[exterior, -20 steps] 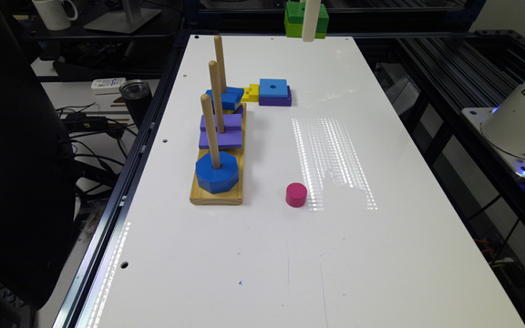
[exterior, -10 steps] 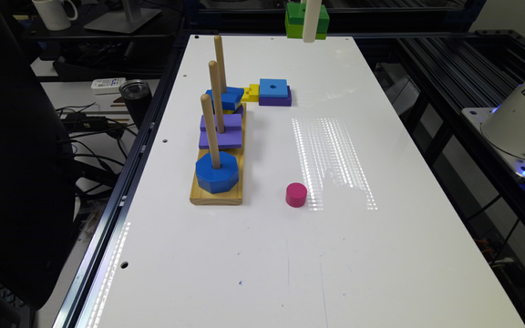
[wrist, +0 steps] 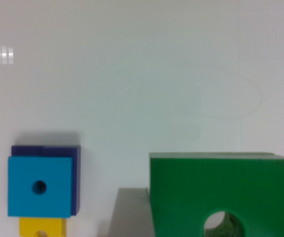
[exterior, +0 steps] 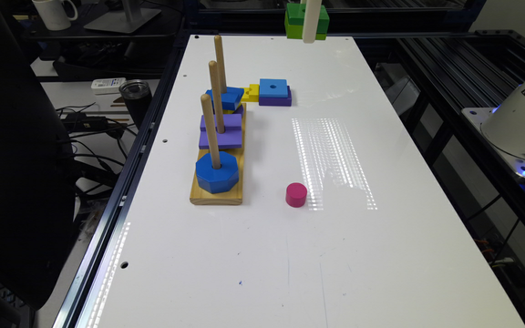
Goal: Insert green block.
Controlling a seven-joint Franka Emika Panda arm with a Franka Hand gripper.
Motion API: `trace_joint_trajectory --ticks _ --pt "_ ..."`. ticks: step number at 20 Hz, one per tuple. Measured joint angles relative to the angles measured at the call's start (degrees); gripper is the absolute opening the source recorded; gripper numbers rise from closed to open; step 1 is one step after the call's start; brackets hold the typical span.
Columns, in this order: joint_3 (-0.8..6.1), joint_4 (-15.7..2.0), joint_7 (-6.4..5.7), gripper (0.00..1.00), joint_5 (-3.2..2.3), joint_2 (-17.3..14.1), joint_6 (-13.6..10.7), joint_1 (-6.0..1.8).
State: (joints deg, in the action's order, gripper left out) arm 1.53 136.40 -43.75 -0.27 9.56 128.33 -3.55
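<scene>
The green block is held aloft by the gripper at top centre (pegs still unreached); insertion remains.

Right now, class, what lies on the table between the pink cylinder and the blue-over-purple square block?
Nothing: in the exterior view, bare white table separates the pink cylinder from the blue-over-purple block.

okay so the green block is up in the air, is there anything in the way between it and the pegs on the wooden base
Nothing visible blocks the way. The green block hangs above the table's far end, held up by the gripper, and the space down to the three pegs looks open. The blue-over-purple block lies beside the base, low on the table.
</scene>
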Motion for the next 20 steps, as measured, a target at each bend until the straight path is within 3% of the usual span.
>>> trace_joint_trajectory --ticks 11,20 --pt "2.50 -0.65 -1.94 0.00 0.38 -1.1 1.7 0.02" --pt "5.55 -5.33 -4.90 0.00 0.39 -5.6 1.9 0.02"
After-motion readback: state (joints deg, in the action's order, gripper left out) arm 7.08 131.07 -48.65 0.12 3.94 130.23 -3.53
